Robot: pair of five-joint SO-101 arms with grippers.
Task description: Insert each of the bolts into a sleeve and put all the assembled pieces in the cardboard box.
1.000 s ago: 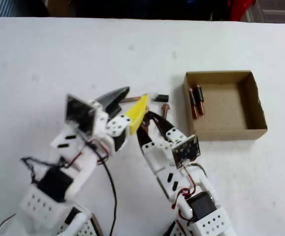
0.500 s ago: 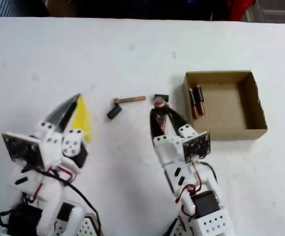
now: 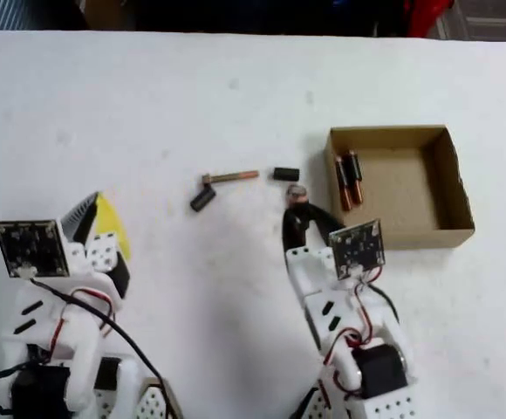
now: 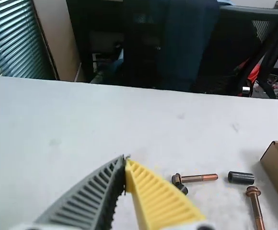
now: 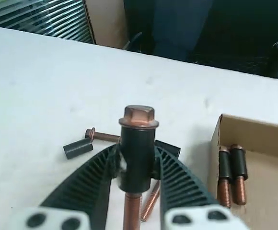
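My right gripper (image 5: 136, 152) is shut on a black sleeve with a copper bolt (image 5: 138, 116) through it, held just above the table left of the cardboard box (image 3: 455, 183). In the high view its black fingers (image 3: 298, 223) point toward the parts. Two assembled pieces (image 3: 349, 180) lie in the box. On the table lie a loose bolt (image 3: 232, 177), a sleeve (image 3: 202, 199) beside its head and another sleeve (image 3: 285, 175). A second loose bolt (image 4: 255, 203) lies under the held piece. My left gripper (image 4: 125, 163), grey and yellow, is shut and empty at the near left (image 3: 93, 208).
The box's open top faces up, with its near wall (image 5: 215, 141) close to my right fingers. The left arm's cables (image 3: 105, 319) trail at the front edge. White table stretches behind and to the left of the parts.
The left arm has swung away from the parts to the near left, its gripper shut. The right gripper has drawn back a little with the bolt and sleeve in it.
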